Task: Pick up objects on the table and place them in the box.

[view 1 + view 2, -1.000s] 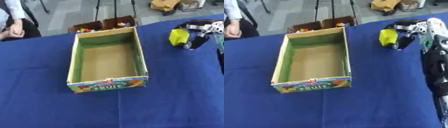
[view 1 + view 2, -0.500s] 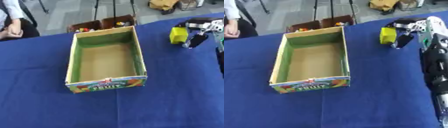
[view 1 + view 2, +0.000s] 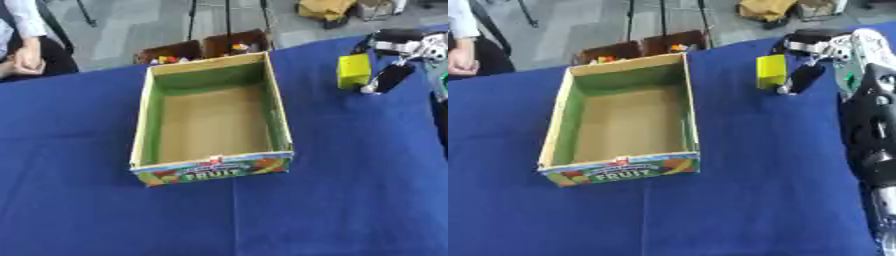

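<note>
Yellow block (image 3: 771, 71): upright, pinched in right hand (image 3: 805, 59) fingers, lifted right of fruit box (image 3: 558, 125); box lies leftward, long axis running away from robot.

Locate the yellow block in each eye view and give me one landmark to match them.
Left eye view: yellow block at upper right, held in the right hand, right of the box.
Right eye view: same block, upper right of centre.
Shared landmark: the box's FRUIT label on its near wall.
</note>
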Robot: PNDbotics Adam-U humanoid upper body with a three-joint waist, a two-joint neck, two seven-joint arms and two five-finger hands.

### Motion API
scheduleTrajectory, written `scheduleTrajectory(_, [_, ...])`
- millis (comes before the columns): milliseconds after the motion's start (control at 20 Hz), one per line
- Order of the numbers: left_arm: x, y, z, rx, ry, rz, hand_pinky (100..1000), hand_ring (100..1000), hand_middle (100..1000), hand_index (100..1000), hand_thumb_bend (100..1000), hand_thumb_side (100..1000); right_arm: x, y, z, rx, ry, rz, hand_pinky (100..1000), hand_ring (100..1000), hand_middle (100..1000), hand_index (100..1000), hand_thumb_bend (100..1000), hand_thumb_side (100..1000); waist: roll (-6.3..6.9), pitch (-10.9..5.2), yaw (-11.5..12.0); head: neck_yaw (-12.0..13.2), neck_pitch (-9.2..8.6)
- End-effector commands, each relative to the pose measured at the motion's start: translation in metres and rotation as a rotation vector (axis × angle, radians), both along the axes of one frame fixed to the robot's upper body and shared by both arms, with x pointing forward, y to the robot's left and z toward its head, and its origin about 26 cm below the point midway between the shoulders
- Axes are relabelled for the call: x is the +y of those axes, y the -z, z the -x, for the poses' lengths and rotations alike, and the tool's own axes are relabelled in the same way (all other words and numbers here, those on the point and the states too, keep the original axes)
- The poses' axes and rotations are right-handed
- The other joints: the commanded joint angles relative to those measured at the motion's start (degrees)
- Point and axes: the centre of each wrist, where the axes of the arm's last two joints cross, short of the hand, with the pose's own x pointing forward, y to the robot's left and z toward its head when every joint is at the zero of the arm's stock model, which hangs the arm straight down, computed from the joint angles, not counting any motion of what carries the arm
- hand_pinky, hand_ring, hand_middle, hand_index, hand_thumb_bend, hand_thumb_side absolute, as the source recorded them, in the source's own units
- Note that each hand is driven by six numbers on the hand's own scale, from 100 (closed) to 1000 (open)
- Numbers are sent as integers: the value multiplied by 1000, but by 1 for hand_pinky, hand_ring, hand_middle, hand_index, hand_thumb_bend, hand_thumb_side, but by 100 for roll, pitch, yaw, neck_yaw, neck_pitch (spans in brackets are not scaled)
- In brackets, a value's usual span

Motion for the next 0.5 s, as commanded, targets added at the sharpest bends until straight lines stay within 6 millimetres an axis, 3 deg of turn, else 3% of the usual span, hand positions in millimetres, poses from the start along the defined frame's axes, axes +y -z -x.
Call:
scheduleTrajectory(50, [0,-8,2,-23,4,-13,815,879,831,973,100,961,1,-20,6,-50,-14,35,696,862,284,526,330,187,-21,-31,14,21,-79])
scheduleTrajectory(500, [1,-8,2,-18,1,-10,816,879,832,973,100,965,5,-24,6,-108,-44,12,674,837,208,446,227,204,-48,-93,-14,44,-30])
